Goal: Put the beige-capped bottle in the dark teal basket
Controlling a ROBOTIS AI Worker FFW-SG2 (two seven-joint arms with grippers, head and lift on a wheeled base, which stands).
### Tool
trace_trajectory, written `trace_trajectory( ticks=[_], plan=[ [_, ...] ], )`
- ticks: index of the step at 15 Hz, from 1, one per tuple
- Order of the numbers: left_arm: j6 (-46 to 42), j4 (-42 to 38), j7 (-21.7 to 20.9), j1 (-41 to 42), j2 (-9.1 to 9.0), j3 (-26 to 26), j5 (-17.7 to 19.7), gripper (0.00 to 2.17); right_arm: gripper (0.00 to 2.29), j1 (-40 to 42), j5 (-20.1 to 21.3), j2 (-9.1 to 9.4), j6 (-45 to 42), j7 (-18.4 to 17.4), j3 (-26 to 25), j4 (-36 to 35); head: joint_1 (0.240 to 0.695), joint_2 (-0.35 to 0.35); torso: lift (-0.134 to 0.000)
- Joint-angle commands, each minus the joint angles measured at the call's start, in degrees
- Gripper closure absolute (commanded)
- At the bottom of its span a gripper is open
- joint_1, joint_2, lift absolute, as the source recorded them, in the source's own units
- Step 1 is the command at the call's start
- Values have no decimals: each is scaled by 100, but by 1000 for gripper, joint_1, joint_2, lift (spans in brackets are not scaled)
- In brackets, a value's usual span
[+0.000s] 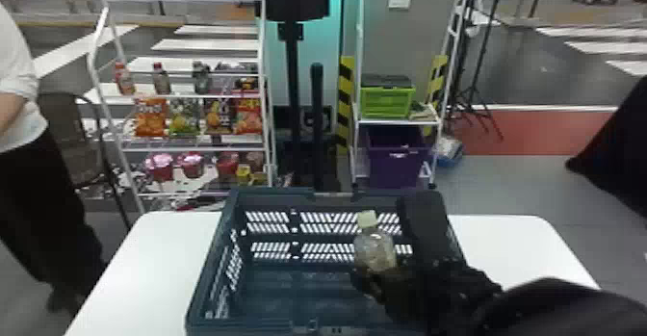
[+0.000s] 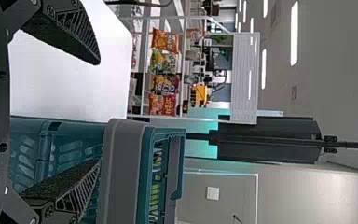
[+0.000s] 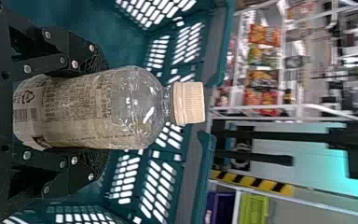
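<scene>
Head view, reading the clock with 12 straight ahead of the robot: the dark teal basket (image 1: pixel 216 263) stands on the white tabletop (image 1: pixel 159 263). From the middle of the basket, the beige-capped bottle (image 1: pixel 374 249) shows toward 2 o'clock, nearly upright, its cap up and leaning slightly to the left. The right gripper (image 1: pixel 382 275) has it, the arm coming in from about 4 o'clock. In the right wrist view the fingers (image 3: pixel 91 60) are closed against the labelled lower part of the bottle, one on each side, with the clear shoulder and cap free beyond them. Basket walls show behind the bottle and to both sides; whether its base touches the basket floor I cannot tell.

In the left wrist view the left gripper (image 2: pixel 97 112) has its fingers spread wide with nothing between them, near the basket.

Past the tabletop, a white rack of snacks and drinks (image 1: pixel 192 96) stands at 11 o'clock, and at 1 o'clock a green crate (image 1: pixel 386 102) sits above a purple bin (image 1: pixel 394 166).
</scene>
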Motion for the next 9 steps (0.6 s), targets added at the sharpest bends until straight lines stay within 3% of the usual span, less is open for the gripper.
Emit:
trace_trajectory(
  ticks=[1,9],
  plan=[
    [-32,27,0,1,-1,0,12,140,2142,-518,-50,76,641,-2,64,512,499,0,0],
    [-67,80,0,-34,-1,0,56,140,2128,-1352,-270,76,536,-29,301,2225,499,0,0]
  ],
)
